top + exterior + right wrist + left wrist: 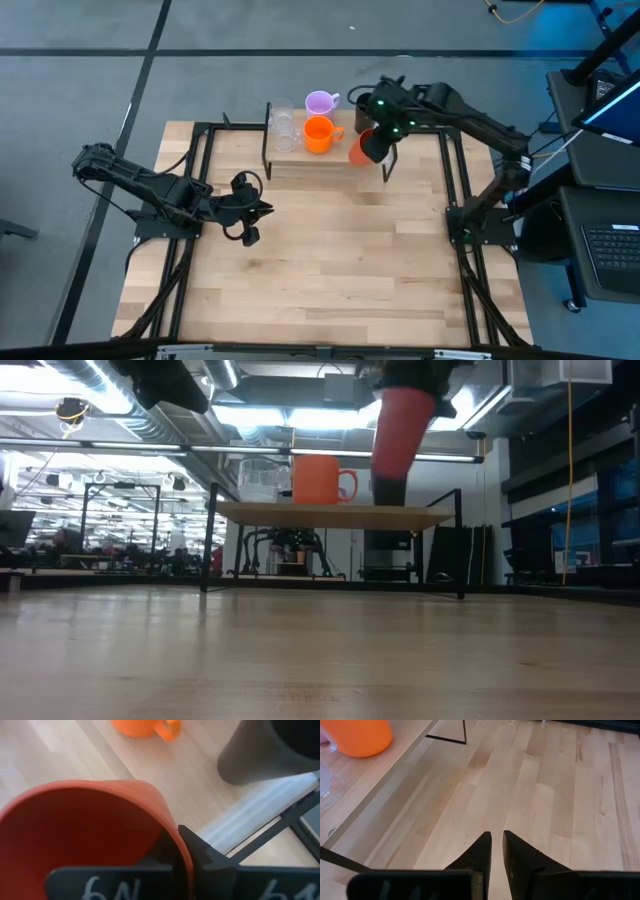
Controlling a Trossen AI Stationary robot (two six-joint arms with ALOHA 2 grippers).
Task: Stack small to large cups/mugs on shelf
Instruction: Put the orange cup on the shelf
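Observation:
The shelf (pixel 312 163) stands at the table's far side. On it are the clear glasses (pixel 283 126), the orange handled mug (pixel 319 134) and, behind that, the lilac mug (pixel 320 102). My right gripper (pixel 377 141) hovers over the shelf's right end, shut on the orange-red cup (pixel 402 428). The black cup (pixel 257 751) stands on the shelf just under it, near the white strip (pixel 260 815). My left gripper (pixel 497 851) waits slightly open over the table's left middle, touching nothing. My right gripper holds the orange-red cup by its rim (pixel 176 836), one finger inside the cup and one finger (pixel 202 857) outside on the wall. The cup is lifted clear of the shelf and hangs tilted, its base slanting down toward the black cup (pixel 390 490).
Black metal frames (pixel 200 170) run along both sides of the tabletop. Bare wood (pixel 330 260) spreads between the shelf and the near edge. The orange mug's handle (pixel 170 730) points toward the black cup.

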